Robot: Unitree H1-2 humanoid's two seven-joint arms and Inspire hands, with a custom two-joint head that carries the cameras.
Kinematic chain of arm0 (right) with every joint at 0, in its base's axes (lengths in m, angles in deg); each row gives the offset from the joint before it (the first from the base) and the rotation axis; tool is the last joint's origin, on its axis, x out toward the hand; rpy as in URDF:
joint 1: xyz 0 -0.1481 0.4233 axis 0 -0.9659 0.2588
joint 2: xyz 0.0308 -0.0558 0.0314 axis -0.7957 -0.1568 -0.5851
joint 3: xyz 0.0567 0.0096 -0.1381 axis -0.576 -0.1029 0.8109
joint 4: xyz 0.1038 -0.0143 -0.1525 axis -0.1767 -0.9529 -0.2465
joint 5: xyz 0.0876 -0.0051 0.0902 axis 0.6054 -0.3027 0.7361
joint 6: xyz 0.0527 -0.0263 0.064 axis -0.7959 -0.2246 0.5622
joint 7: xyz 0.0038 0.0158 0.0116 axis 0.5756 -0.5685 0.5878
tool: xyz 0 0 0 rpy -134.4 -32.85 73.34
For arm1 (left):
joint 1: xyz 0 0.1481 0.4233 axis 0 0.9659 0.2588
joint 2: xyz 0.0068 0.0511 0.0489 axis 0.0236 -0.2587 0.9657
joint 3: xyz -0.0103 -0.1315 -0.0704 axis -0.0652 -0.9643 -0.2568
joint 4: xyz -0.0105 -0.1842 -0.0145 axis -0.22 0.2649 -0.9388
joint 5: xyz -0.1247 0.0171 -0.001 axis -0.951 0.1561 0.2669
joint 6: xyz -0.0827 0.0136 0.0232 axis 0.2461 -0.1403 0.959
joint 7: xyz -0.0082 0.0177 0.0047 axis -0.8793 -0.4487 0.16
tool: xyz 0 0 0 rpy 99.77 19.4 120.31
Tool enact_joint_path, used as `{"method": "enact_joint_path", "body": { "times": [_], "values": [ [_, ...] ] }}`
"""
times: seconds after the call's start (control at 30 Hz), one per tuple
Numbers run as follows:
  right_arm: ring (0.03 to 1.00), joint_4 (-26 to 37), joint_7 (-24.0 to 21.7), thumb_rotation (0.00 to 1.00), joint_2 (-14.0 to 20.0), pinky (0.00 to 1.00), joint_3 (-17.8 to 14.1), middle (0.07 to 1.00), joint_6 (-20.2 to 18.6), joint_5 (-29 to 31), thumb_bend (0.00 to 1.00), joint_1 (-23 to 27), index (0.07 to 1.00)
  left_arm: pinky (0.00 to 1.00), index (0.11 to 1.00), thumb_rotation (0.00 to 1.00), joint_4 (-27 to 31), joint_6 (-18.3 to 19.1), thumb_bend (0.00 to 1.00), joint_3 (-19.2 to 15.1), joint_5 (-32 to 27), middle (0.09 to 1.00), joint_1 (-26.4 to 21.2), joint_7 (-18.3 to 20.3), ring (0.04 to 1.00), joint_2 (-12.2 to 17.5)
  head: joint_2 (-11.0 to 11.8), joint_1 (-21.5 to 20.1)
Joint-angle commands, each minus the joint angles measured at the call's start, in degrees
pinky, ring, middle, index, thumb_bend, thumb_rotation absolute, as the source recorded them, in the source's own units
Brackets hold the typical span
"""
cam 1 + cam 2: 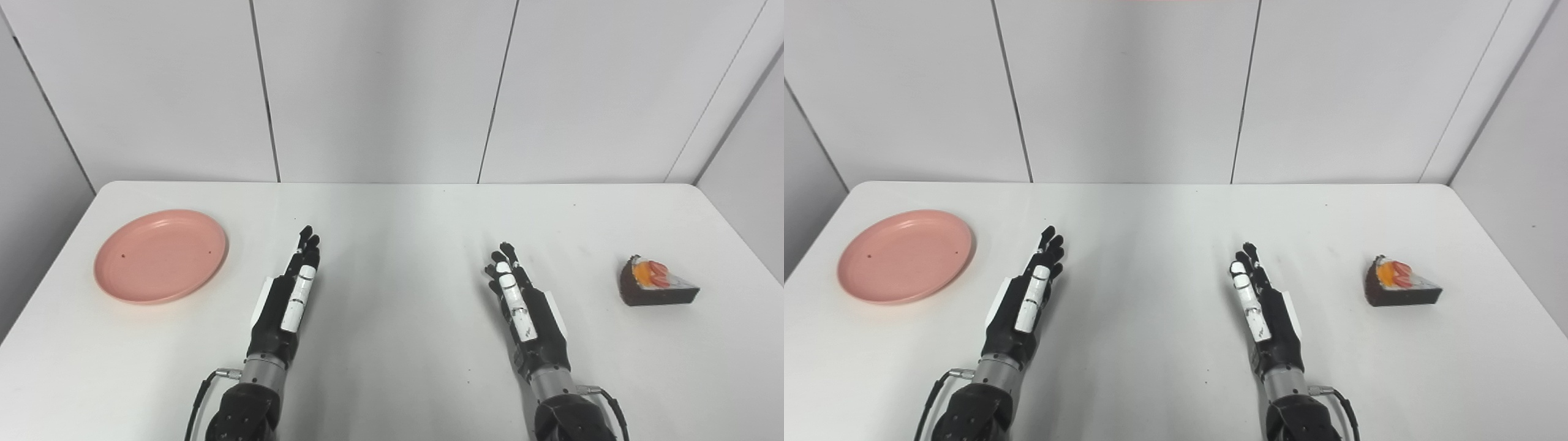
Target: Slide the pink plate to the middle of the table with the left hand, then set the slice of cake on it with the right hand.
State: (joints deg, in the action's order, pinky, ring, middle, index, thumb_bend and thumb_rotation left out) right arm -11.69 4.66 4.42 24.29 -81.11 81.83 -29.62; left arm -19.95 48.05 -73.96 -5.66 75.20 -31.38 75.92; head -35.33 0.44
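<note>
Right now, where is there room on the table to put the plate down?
Between the left hand and right hand the table is bare, also behind both. Taken spots: pink plate far left, cake slice far right.

My two head cameras sit side by side, looking forward and down over the desk [392,220] toward the panelled back wall [380,92]. Both take in nearly the same scene, from near edge to far edge. The right eye view sits slightly rightward, so everything lands further left in it.
</note>
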Motion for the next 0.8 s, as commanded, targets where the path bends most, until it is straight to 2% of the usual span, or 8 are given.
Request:
{"method": "enact_joint_path", "body": {
  "times": [0.0, 0.2, 0.77],
  "values": [
    [0.925, 0.9, -0.2, 0.83, -0.2, 0.96, -0.2, 0.945, 0.3, 0.3, 0.59, 1.9, 0.961, 1.0, 1.0, 1.0, -0.2, -0.8, 0.64, 0.1, 0.4, 1.0, 0.9, 0.1, 1.0, 0.3, 0.0, 0.0],
    [0.923, 0.5, -0.3, 0.83, -0.2, 0.96, 0.0, 0.939, 0.6, -0.1, 0.6, 2.2, 0.958, 1.0, 1.0, 1.0, 1.0, 0.8, 0.64, 0.6, 0.7, 1.0, 1.6, 0.1, 1.0, 0.3, 0.0, 0.1],
    [0.928, 0.7, -0.4, 0.82, -0.1, 0.97, -0.5, 0.947, 0.0, 0.6, 0.6, 2.1, 0.965, 0.99, 1.0, 1.0, 1.9, 1.4, 0.64, 1.2, 0.8, 1.0, 1.8, 0.5, 1.0, 0.5, 0.1, 0.2]
  ]
}}
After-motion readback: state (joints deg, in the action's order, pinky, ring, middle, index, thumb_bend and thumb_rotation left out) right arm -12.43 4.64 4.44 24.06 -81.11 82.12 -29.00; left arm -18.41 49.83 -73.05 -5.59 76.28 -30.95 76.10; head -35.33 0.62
